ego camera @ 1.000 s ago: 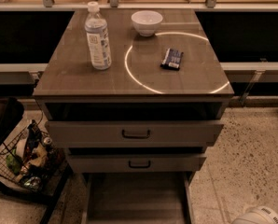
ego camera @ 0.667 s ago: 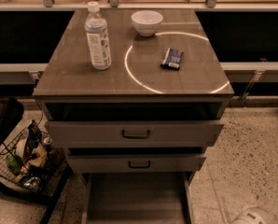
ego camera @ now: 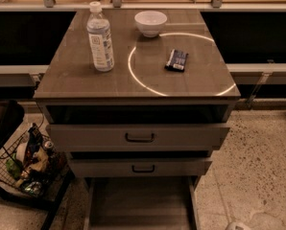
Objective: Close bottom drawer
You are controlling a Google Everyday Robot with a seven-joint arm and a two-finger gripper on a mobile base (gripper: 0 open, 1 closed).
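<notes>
The bottom drawer [ego camera: 140,202] is pulled far out of the cabinet [ego camera: 85,87], low in the camera view. Its plain flat floor and thin side walls show, and it holds nothing. Above it, the middle drawer [ego camera: 140,167] with a small dark handle and the top drawer [ego camera: 138,137] with a dark loop handle both stand a little out. Only a small pale part of my gripper [ego camera: 237,225] shows at the bottom edge, to the right of the bottom drawer and apart from it.
On the cabinet top stand a water bottle [ego camera: 100,37], a white bowl [ego camera: 150,22] and a dark packet [ego camera: 176,60]. A wire basket [ego camera: 30,164] of several items sits on the floor at the left. Speckled floor [ego camera: 258,166] lies to the right.
The pale gripper part at the bottom right has sunk lower, almost out of view. The drawers and the things on top have not moved.
</notes>
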